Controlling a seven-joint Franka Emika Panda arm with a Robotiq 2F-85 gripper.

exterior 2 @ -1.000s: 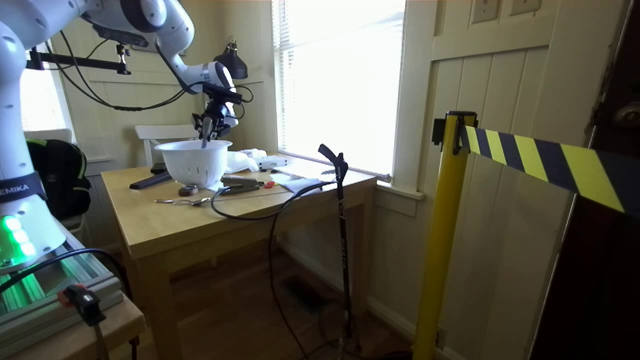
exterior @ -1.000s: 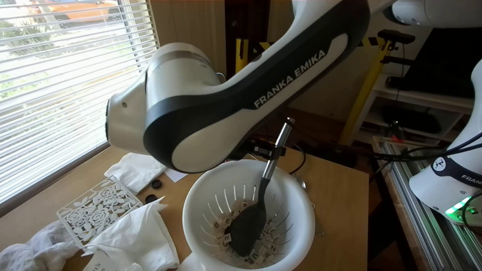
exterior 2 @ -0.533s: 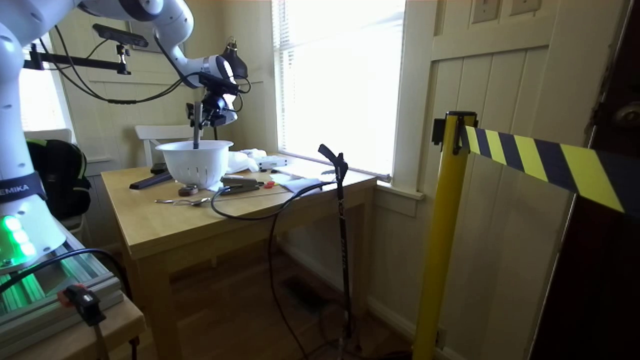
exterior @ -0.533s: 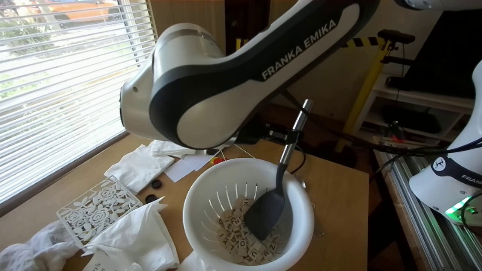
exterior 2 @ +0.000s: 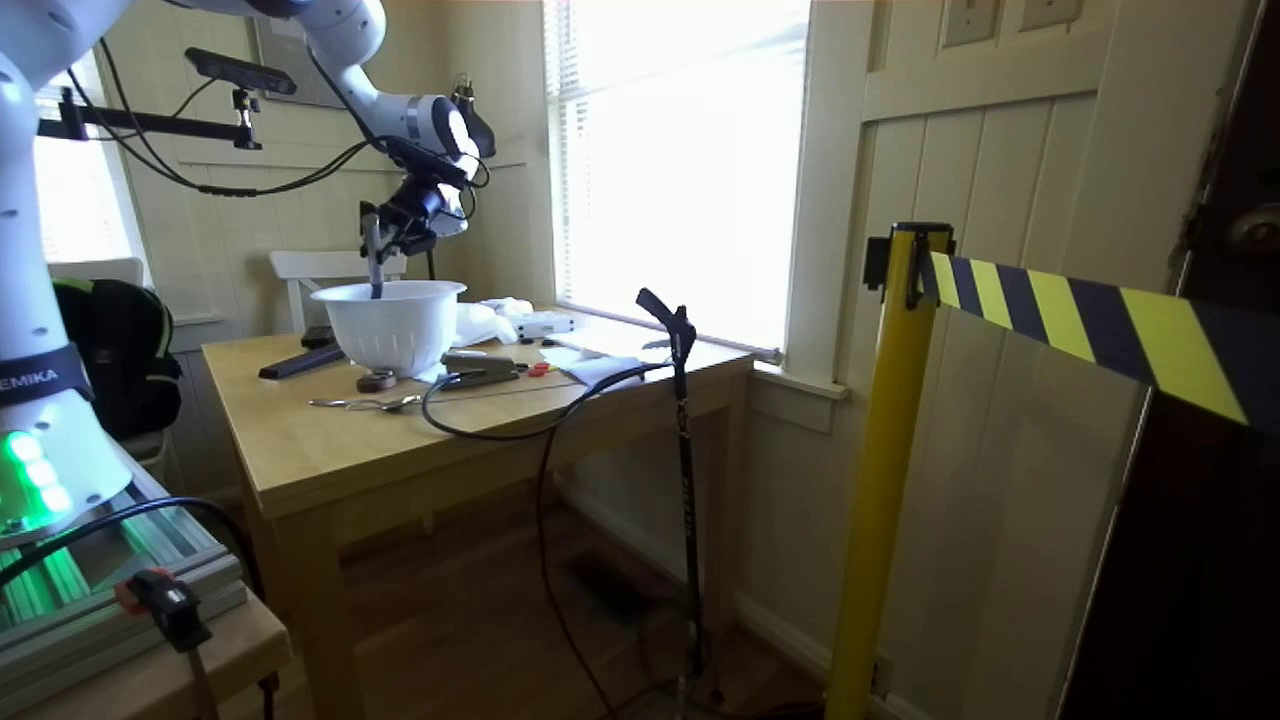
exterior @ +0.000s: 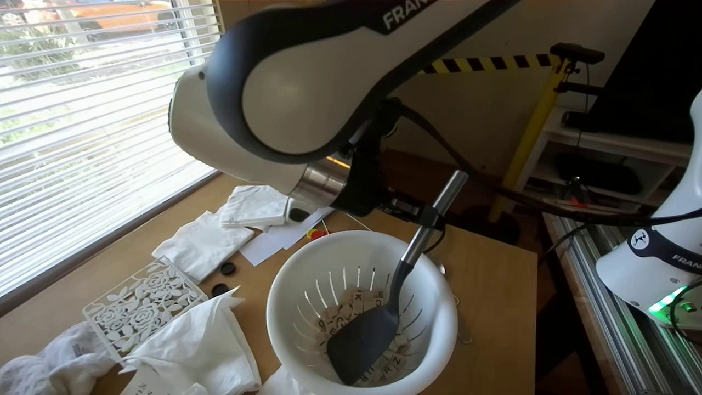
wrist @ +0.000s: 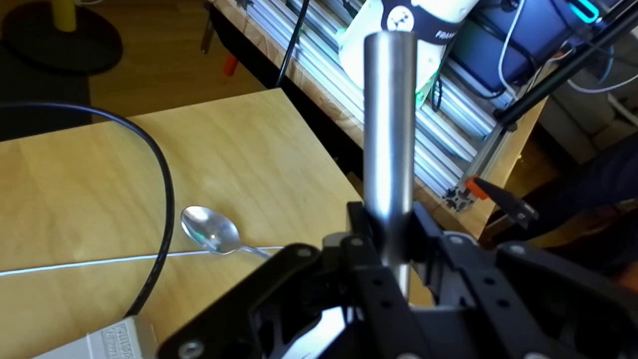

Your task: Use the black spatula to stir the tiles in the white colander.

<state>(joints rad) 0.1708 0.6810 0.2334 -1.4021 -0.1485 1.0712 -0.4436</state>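
The black spatula has a dark blade (exterior: 364,343) and a steel handle, which also shows in the wrist view (wrist: 390,119). My gripper (wrist: 391,224) is shut on the handle, above the colander's rim; it also shows in an exterior view (exterior: 430,216). The spatula leans, with its blade down inside the white colander (exterior: 285,285) over the letter tiles. The colander also shows in an exterior view (exterior 2: 390,335). Beige tiles (exterior: 394,363) lie in the colander's bottom, at the back and front right of the blade. The blade hides the middle tiles.
White cloths (exterior: 203,244), a lattice panel (exterior: 145,307) and black caps (exterior: 219,289) lie on the table beside the colander. A spoon (wrist: 212,230) and a black cable (wrist: 167,199) are near the gripper. A stapler-like grey item (exterior 2: 480,368) stands close to the colander.
The blade swung right, then back toward the front left over the tiles, covering the middle ones. The handle leans more. The gripper has shifted toward the robot's base, and the arm's forearm is higher.
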